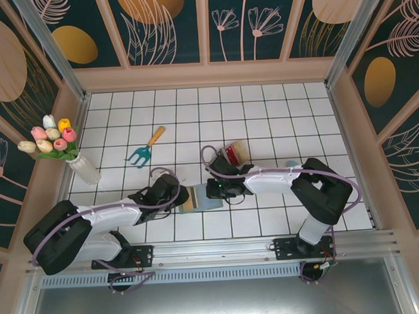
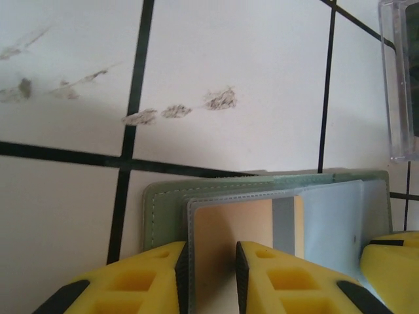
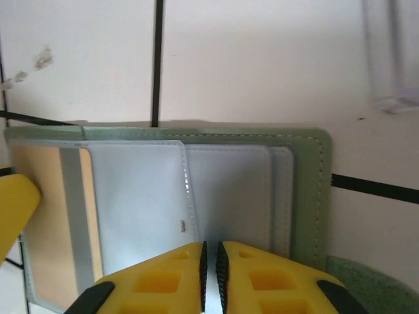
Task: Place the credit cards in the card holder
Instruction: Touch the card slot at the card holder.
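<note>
The sage-green card holder [image 1: 205,198] [image 2: 163,209] [image 3: 304,190] lies open on the white tiles between my two grippers. A tan credit card [image 2: 229,222] [image 3: 42,196] sits in its left grey pocket. My left gripper [image 1: 180,198] [image 2: 211,258] stands over that card, jaws partly open, the card showing flat in the gap. My right gripper [image 1: 223,191] [image 3: 210,252] comes from the other side, jaws nearly together on the edge of a grey pocket leaf. A red card [image 1: 233,154] and a dark one rest in the clear tray [image 1: 241,147].
The clear tray [image 2: 399,85] [image 3: 393,59] stands just behind the card holder. A teal hand fork [image 1: 146,149] lies further back on the left. A vase of tulips [image 1: 82,168] stands by the left wall. Patterned walls close in three sides.
</note>
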Robot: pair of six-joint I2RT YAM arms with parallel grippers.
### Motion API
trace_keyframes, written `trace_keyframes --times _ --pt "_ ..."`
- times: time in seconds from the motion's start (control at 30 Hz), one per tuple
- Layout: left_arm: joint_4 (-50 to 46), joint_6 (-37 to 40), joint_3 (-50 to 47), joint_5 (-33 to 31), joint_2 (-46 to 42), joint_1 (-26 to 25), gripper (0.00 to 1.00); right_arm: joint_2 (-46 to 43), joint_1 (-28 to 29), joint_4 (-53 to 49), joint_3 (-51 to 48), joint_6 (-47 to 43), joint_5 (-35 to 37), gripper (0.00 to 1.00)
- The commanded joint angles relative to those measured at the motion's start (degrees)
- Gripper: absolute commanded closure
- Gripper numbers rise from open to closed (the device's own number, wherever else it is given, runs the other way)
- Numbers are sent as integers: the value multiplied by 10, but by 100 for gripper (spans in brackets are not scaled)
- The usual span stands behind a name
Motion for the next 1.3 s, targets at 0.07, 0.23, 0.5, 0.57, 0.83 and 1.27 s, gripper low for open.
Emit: trace_keyframes --times 0.07,0.23,0.5,0.57,0.83,1.27 --pt "-53 1 -12 -11 38 -2 73 0 -2 -123 11 5 112 86" --pt "-55 10 -7 -7 40 -2 74 -34 11 -87 49 -32 80 86" --pt "-58 23 5 -1 53 -1 75 6 21 6 62 -30 -36 90" --pt "-57 24 7 1 59 -1 75 29 21 -4 64 -26 -28 91" --pt "-69 17 0 -24 71 -1 79 63 22 -108 67 -31 56 91" --pt "-60 17 -9 -29 88 -1 80 21 12 -187 58 -30 129 89"
